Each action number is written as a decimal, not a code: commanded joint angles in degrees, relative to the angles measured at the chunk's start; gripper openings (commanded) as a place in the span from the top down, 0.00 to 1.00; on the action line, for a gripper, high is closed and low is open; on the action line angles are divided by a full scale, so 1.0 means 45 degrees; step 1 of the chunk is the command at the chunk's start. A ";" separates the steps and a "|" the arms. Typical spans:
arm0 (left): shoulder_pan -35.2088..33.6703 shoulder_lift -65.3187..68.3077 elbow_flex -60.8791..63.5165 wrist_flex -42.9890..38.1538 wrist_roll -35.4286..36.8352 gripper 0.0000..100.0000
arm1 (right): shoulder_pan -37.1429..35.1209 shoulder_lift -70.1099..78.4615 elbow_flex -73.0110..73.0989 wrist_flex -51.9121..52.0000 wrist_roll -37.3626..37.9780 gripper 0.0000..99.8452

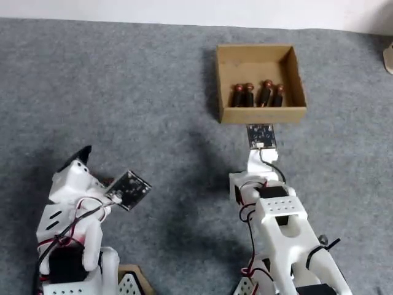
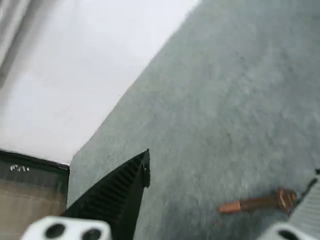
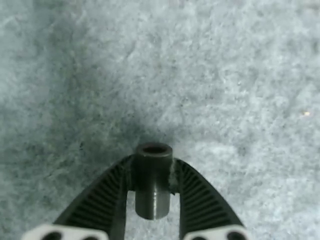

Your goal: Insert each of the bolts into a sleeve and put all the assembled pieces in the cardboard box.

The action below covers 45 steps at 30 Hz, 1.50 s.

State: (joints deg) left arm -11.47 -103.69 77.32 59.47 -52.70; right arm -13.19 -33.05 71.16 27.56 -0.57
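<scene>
Grips an empty sleeve (image 3: 152, 182) in the right hand (image 3: 152, 165), just beside the box (image 1: 263, 115). Leaves one bolt (image 2: 257, 202) loose on the counter (image 1: 153, 92) beside the open left hand (image 2: 231, 165). Holds four assembled pieces (image 1: 258, 95) boxed already; apparently one pair left to join.

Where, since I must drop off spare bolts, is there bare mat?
Bare: the grey mat left of the cardboard box, and the strip between the left arm and right arm. Crowded: in front of the box, where the right end effector holds a sleeve.
</scene>
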 commanded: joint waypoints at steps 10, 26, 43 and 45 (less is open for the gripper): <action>-0.0010 0.0205 -0.0654 0.1915 -0.2364 0.56 | -0.0049 -0.0283 0.0127 -0.0244 -0.0039 0.99; 0.0166 0.7902 -0.5284 0.3595 -0.2794 0.56 | -0.0049 -0.0283 0.0147 -0.0244 -0.0020 0.99; -0.0400 1.6049 -0.9543 0.5138 -0.9358 0.56 | -0.0049 -0.0303 0.0147 -0.0244 -0.0020 0.99; -0.0576 1.6791 -0.9915 0.5118 -0.9612 0.56 | -0.0049 -0.0303 0.0147 -0.0244 -0.0020 0.99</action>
State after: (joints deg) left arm -12.44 -31.96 37.58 81.89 -78.02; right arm -13.19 -33.05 72.04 27.38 -0.57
